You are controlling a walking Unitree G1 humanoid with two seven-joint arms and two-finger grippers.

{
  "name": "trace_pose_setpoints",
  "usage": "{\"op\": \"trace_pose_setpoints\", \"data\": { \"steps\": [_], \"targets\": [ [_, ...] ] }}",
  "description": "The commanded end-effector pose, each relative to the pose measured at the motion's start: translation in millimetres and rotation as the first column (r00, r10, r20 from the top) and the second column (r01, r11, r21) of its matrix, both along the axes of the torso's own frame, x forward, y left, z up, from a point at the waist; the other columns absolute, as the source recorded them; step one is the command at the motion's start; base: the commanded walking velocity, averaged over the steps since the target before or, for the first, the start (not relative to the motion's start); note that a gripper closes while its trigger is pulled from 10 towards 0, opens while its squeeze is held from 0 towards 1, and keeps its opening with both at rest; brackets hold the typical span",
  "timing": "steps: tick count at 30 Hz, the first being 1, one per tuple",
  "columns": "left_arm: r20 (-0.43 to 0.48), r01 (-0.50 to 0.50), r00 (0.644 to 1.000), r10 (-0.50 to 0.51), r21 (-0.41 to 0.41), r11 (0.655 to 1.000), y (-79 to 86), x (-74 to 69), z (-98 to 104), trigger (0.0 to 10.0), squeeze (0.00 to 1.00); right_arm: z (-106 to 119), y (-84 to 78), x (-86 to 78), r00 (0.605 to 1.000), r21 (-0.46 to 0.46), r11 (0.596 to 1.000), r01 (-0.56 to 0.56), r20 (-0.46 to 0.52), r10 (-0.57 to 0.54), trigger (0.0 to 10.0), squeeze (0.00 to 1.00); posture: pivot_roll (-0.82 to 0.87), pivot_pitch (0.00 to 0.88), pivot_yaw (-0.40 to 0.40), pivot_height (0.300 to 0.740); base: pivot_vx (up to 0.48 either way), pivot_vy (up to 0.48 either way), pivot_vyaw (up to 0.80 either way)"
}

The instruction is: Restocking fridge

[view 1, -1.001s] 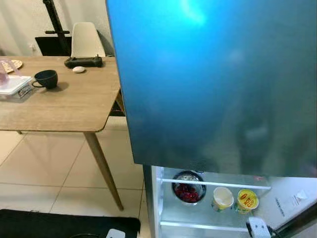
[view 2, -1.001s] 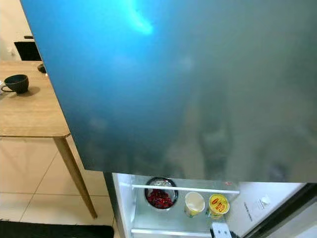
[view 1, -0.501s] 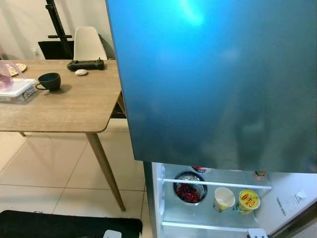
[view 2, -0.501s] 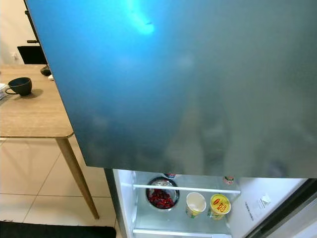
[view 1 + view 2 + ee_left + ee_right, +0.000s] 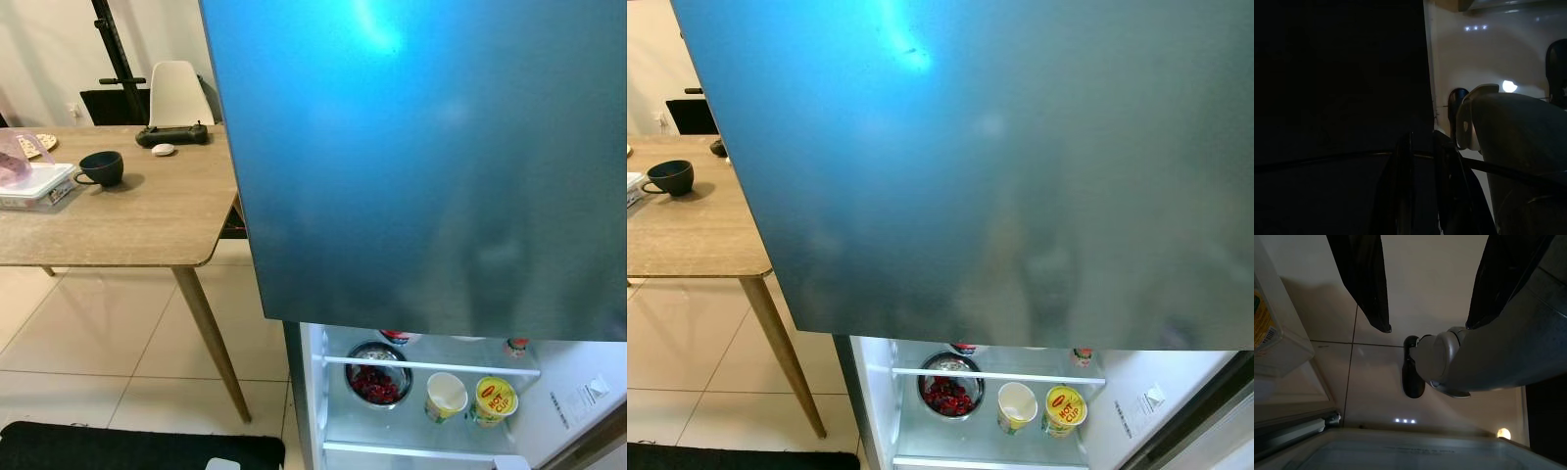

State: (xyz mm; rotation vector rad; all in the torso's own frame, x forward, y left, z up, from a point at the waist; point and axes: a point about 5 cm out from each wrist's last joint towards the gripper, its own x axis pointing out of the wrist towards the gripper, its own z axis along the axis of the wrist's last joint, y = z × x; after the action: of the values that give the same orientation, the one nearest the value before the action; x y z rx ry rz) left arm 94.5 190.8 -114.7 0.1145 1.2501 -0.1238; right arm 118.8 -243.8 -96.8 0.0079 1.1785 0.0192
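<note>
My right gripper (image 5: pixel 1427 308) has two long, flat black fingers (image 5: pixel 1365 281) tapering to blunt tips. My left gripper (image 5: pixel 1422 181) shows slim black fingers, dim in shade. Below, my rounded silver leg (image 5: pixel 1488 360) ends in a dark foot (image 5: pixel 1411 374).

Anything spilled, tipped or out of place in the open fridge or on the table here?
Nothing stands out. In the fridge, the bowl of red fruit, white cup and yellow noodle cup stand upright. The dark mug sits upright on the table.
</note>
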Motion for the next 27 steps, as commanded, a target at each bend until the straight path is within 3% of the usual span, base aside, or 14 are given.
{"op": "trace_pose_setpoints", "data": {
  "steps": [1,15,22,27],
  "targets": [
    [-0.135,0.033,0.99,-0.034,-0.008,0.999,-4.8,-32.6,-7,10.0,0.0,2,-2.3,3.3,1.0,-0.001,1.0,0.014,0.024,-0.014,10.0,0.0,-0.07,0.0,-0.043,0.74,0.0,0.0,0.0],
    [-0.126,0.006,0.992,-0.005,0.007,1.0,-2.1,-29.2,-7,10.0,0.0,-1,-8.7,-5.6,0.996,-0.115,0.991,-0.064,-0.068,0.056,10.0,0.0,-0.07,0.0,-0.054,0.74,0.0,0.0,0.0],
    [-0.087,-0.009,0.996,0.01,0.007,1.0,-2.2,-20.1,-5,10.0,0.0,9,-17.1,16.3,0.999,-0.164,0.985,-0.052,0.006,0.054,10.0,0.0,-0.08,0.0,-0.052,0.74,0.0,0.0,0.0],
    [-0.104,-0.026,0.994,0.029,0.031,0.999,7.1,-26.4,-5,10.0,0.0,13,-18.8,26.7,0.998,-0.19,0.981,-0.04,0.041,0.049,10.0,0.0,-0.1,0.0,-0.052,0.74,0.0,0.0,0.0]
  ]
}}
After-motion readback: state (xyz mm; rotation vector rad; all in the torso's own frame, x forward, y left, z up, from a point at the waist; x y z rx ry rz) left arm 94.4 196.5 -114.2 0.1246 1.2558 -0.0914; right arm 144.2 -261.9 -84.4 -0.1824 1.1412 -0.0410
